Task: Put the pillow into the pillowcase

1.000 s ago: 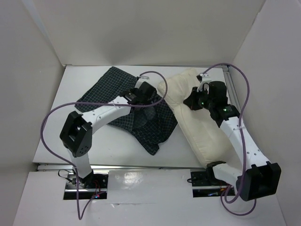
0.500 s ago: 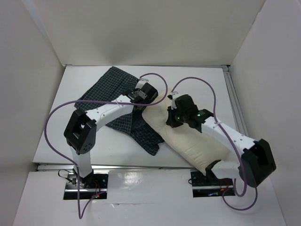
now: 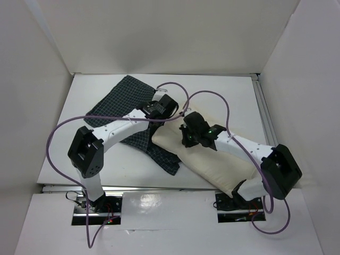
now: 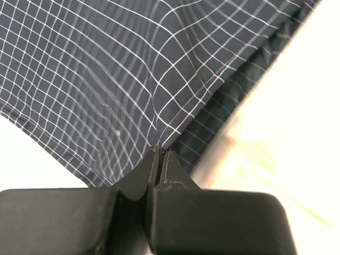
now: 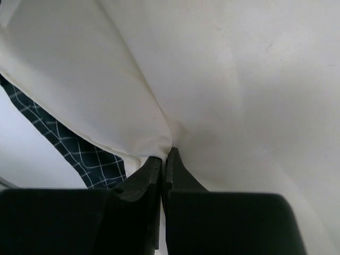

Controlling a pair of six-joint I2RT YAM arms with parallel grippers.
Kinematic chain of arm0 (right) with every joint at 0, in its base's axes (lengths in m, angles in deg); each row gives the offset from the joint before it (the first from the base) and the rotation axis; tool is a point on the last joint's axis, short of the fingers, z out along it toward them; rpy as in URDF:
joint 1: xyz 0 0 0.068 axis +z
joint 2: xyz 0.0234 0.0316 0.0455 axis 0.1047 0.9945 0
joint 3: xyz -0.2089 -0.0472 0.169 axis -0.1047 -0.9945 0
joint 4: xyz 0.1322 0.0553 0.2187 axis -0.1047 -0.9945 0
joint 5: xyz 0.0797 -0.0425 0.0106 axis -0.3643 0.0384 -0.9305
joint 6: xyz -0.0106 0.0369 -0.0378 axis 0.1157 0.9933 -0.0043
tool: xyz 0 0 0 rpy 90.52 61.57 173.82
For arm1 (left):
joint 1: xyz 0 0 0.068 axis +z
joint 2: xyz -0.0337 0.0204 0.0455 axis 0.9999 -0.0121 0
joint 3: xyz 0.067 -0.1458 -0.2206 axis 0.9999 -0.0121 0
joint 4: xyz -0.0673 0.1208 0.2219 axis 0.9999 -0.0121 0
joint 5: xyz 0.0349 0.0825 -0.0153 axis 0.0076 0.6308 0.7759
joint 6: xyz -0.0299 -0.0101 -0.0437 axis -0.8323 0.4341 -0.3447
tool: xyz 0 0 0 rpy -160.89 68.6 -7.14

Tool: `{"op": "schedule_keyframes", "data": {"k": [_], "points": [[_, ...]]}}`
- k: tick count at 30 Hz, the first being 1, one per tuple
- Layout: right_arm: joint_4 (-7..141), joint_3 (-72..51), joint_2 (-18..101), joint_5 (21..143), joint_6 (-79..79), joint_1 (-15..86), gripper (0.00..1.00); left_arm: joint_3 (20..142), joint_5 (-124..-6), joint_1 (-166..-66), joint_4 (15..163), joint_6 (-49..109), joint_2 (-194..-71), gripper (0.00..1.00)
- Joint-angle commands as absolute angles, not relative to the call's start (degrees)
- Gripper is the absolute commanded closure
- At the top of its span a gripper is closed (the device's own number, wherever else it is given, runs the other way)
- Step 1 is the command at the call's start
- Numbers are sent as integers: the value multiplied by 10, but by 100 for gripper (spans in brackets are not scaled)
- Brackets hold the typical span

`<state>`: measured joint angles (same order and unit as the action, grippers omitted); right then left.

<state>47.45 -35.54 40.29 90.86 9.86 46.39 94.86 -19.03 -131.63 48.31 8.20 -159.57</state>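
Pinching the pillowcase (image 3: 119,98) hem, the left gripper (image 4: 159,151) holds its mouth up while the right gripper (image 5: 166,151), clamped on the pillow (image 3: 212,162), has it at the case's four o'clock (seemingly none inside yet).

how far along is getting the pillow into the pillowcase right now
Done: the left gripper is shut on the pillowcase hem, and the right gripper is shut on a pinch of the pillow. In hand: the pillow's end lies against that hem. Left: nearly all the pillow shows outside, so the insertion itself remains.
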Motion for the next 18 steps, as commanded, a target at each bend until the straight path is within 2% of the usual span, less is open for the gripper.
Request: {"op": "schedule_keyframes", "data": {"k": [1,6,12,14,18], "points": [[519,-289,412,986,139,490,100,947,-191,-1333,468,52,-1558,100],[508,-197,506,1097,210,526,100,935,-191,-1368,454,33,-1535,100],[498,-145,537,1161,273,551,100,948,-163,-1373,391,-6,-1548,100],[518,-163,515,1145,273,551,100,953,-163,-1373,391,-6,-1553,100],[597,-250,389,1070,276,551,100,934,-151,-1366,376,-31,-1553,100]]}}
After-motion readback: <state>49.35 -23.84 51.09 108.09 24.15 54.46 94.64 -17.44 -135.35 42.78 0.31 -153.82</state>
